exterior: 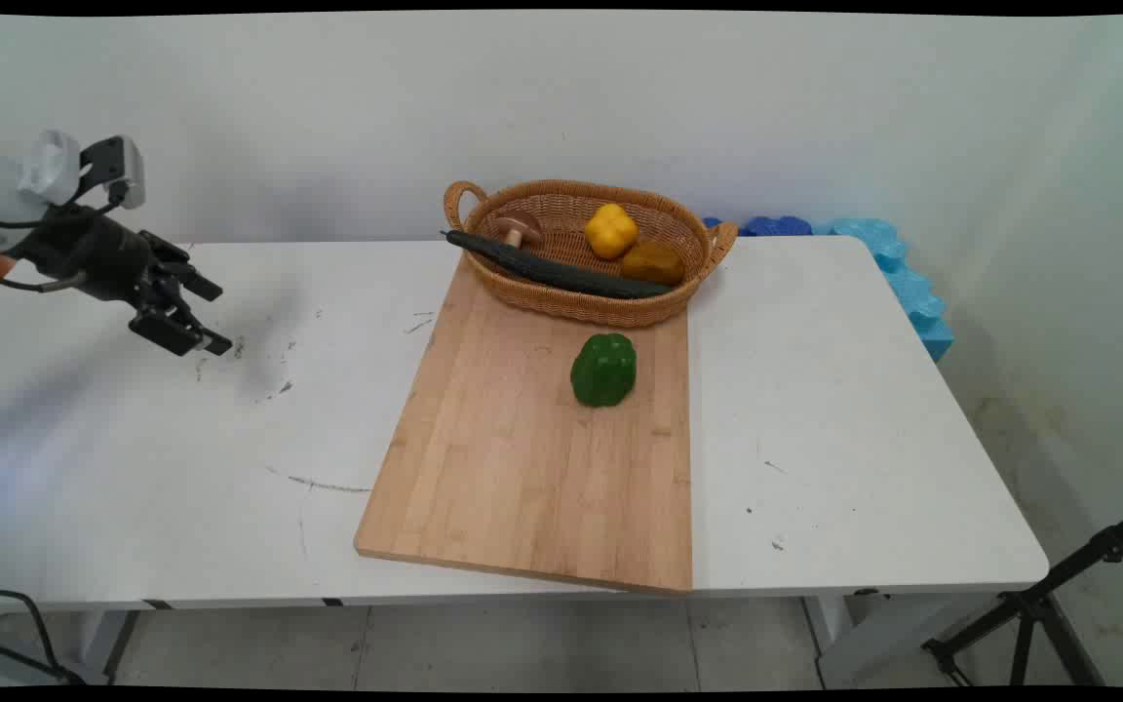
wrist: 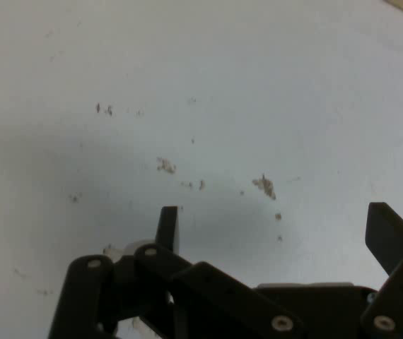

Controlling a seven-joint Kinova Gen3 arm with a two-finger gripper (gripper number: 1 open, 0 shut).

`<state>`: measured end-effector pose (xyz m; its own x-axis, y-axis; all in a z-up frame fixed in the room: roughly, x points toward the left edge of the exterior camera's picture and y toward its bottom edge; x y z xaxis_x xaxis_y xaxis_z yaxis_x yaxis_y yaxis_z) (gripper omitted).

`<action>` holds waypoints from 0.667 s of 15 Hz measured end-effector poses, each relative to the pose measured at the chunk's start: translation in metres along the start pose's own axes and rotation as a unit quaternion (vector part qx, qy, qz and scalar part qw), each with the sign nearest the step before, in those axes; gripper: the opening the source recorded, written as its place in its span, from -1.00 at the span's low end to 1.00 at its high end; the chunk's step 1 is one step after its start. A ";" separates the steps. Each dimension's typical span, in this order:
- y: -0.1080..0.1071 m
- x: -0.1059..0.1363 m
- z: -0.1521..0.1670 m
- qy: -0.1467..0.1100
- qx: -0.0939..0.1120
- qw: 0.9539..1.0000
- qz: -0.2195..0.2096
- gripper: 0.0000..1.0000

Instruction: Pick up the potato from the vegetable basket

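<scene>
Jaws: the gripper (exterior: 215,317) hangs over the left part of the counter (exterior: 181,439), pointing down and a little to the right. Its two fingers (wrist: 167,227) stand wide apart, released, and nothing is between them.
Under the jaws: in the hand view only bare white counter surface (wrist: 258,92) with some small dark scuff marks (wrist: 264,185) shows beyond the fingers. The gripper touches nothing.
Cutting board: a light wooden cutting board (exterior: 522,468) lies in the middle of the counter, well apart from the gripper, and its near right corner reaches the front edge of the counter.
Green pepper: a green bell pepper (exterior: 603,370) sits on the far half of the board, free on all sides, just in front of the basket.
Basket: an oval wicker basket (exterior: 571,302) with two handles stands on the far end of the board, near the wall.
Inside the basket: a long dark green cucumber (exterior: 552,271) lies across it, with its left end over the rim. A mushroom (exterior: 520,229) is at the left, a yellow bell pepper (exterior: 611,230) is in the middle, and a brown potato (exterior: 652,262) is just beside it on the right.
Behind the counter: blue foam pieces (exterior: 898,273) lie at the far right corner, against the wall.
Floor: a black tripod (exterior: 1049,604) stands at the lower right.
</scene>
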<state>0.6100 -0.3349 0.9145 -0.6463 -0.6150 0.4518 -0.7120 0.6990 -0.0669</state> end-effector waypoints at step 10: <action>0.007 0.058 0.021 0.000 -0.012 0.998 0.057 1.00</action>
<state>0.5621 -0.3733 0.9216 -0.7220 -0.5313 0.4432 -0.6276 0.7725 -0.0965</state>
